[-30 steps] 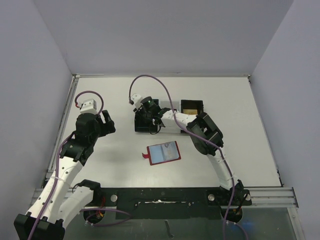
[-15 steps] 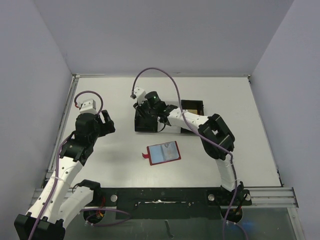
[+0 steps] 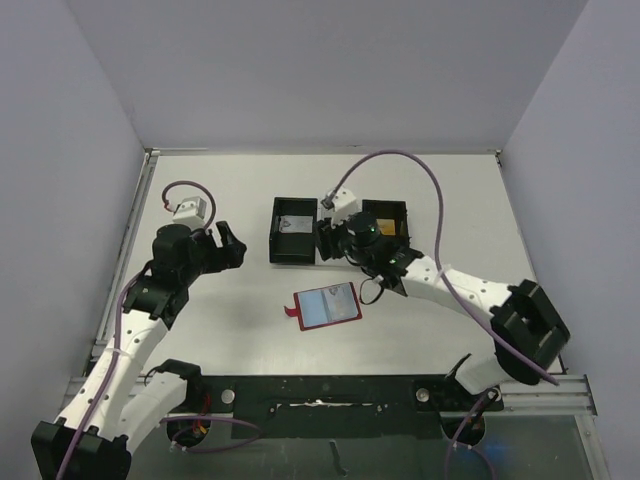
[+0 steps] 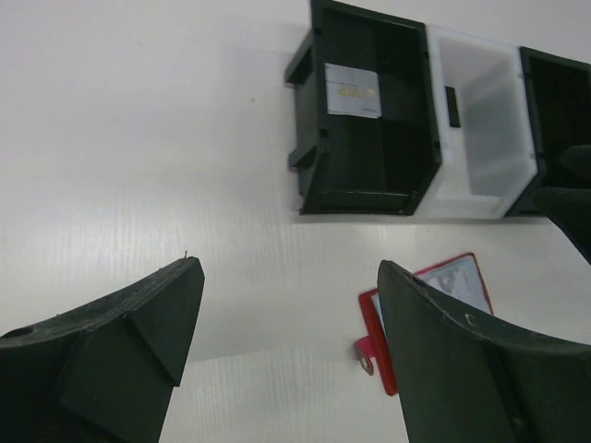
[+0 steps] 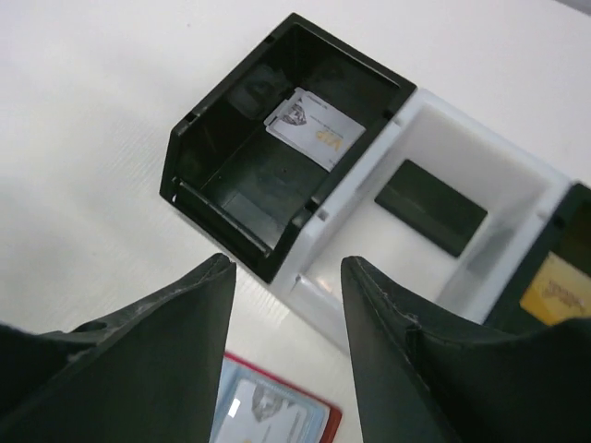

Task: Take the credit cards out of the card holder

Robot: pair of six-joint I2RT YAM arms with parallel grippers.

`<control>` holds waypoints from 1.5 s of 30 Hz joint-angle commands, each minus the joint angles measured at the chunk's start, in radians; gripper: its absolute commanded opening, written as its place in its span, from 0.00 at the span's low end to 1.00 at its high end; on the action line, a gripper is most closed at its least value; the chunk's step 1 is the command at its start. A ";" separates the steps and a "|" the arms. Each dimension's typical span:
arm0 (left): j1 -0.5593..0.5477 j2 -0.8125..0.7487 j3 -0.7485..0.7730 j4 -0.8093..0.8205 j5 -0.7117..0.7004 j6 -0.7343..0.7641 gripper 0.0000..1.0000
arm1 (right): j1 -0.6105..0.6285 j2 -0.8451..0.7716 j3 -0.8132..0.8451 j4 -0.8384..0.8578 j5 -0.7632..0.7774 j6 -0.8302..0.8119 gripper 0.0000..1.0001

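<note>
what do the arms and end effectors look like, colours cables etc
The left arm and right arm have white links and black joint housings. A purple cable runs along each arm. The left end effector and right end effector each carry two broad, matte black, wedge-shaped fingers.

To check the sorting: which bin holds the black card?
The white middle bin, the only white one of the three; the black card lies flat on its floor.

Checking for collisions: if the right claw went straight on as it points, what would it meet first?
The right claw would likely meet the tray's near wall, where its black and white compartments join; depth unclear.
</note>
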 commanded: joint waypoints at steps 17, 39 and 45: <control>-0.498 0.280 -0.185 0.565 0.035 -0.420 0.64 | -0.076 -0.366 -0.382 -0.180 -0.141 0.557 0.37; -0.534 0.557 -0.220 0.836 0.060 -0.602 0.48 | -0.082 -0.138 -0.341 -0.193 -0.200 0.551 0.25; -0.559 0.611 -0.196 0.833 0.069 -0.605 0.42 | -0.076 -0.098 -0.324 -0.186 -0.196 0.531 0.20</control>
